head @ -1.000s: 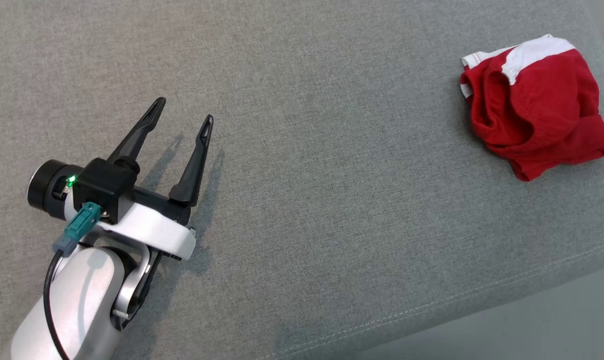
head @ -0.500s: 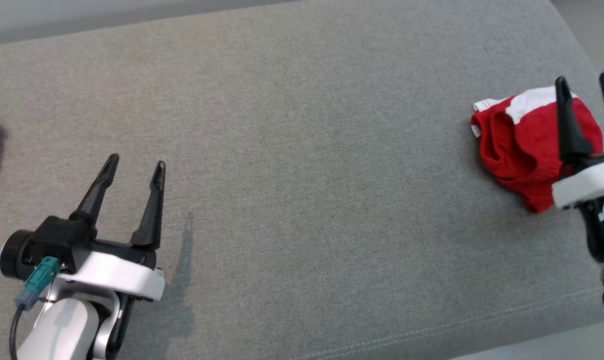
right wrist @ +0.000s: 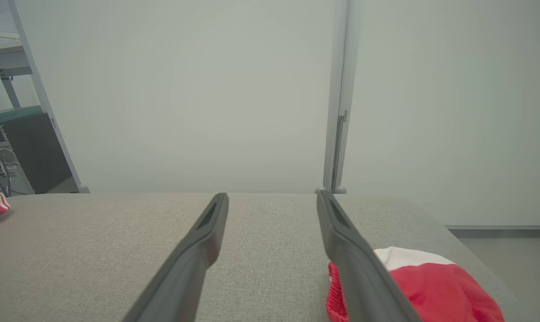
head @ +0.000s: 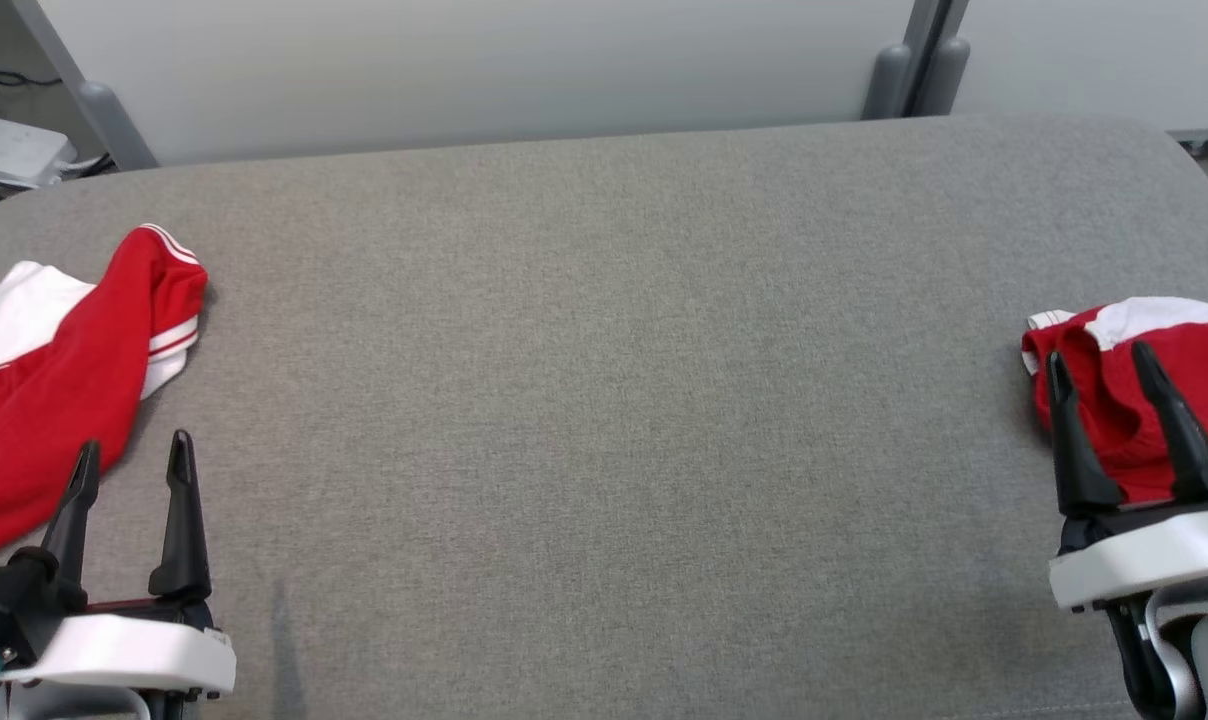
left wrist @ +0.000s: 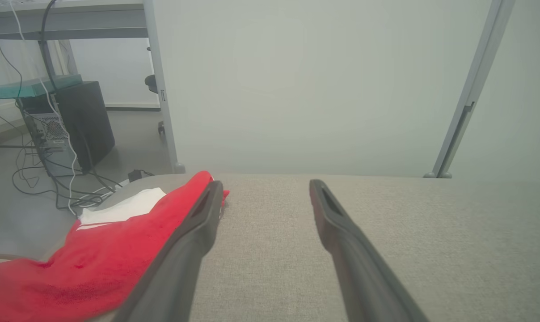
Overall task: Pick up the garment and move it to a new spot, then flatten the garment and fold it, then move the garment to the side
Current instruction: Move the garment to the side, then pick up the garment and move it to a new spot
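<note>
On the grey fabric-covered worktop (head: 604,400), the left hand (head: 134,443) is released and empty, fingers spread, just beside a loosely spread red-and-white fabric garment (head: 44,400) at the left edge, while the right hand (head: 1099,353), likewise released and empty, points at a crumpled red-and-white fabric bundle (head: 1204,350) at the right edge.

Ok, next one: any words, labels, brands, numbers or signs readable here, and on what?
None can be read in these views.
Red and white garment on the left: stripes only, no print.
Crumpled red garment on the right: no label showing.
Left hand and right hand: no markings.
Computer tower in the left wrist view: too small to tell.
</note>
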Controlling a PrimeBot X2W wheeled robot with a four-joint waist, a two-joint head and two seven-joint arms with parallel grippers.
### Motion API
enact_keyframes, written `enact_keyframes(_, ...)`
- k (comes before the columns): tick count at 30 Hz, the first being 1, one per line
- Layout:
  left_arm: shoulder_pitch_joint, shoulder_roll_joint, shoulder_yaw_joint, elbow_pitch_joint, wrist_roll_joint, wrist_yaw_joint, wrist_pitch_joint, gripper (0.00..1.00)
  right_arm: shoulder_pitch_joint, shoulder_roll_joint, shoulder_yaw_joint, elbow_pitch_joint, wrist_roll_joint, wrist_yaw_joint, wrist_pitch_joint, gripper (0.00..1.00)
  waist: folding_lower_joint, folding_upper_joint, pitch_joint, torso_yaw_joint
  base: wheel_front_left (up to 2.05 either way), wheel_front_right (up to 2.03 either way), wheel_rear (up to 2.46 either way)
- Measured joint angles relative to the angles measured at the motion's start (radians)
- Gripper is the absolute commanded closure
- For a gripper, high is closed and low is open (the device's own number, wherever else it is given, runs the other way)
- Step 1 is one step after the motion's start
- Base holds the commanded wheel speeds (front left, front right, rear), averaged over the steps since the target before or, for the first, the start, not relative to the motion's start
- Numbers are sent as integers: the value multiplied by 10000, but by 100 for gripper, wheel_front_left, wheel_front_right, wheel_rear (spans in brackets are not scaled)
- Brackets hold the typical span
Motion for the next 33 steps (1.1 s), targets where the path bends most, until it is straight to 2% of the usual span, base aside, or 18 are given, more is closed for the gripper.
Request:
enact_keyframes(8, 949, 21, 54, 58, 0, -244, -52, 0, 1360, 558, -267, -623, -594, 0, 293, 0, 0, 0, -708, 245, 0, 0, 0)
enact_keyframes(18, 1733, 13, -171, 144, 8, -508, -54, 0, 2870, 1051, -575, -1208, -662, 0, 616, 0, 0, 0, -1315, 260, 0, 0, 0)
enact_keyframes(33, 1907, 165, -284, 180, 8, -594, -50, 0, 3258, 1227, -654, -1438, -660, 0, 894, 0, 0, 0, -1447, 248, 0, 0, 0)
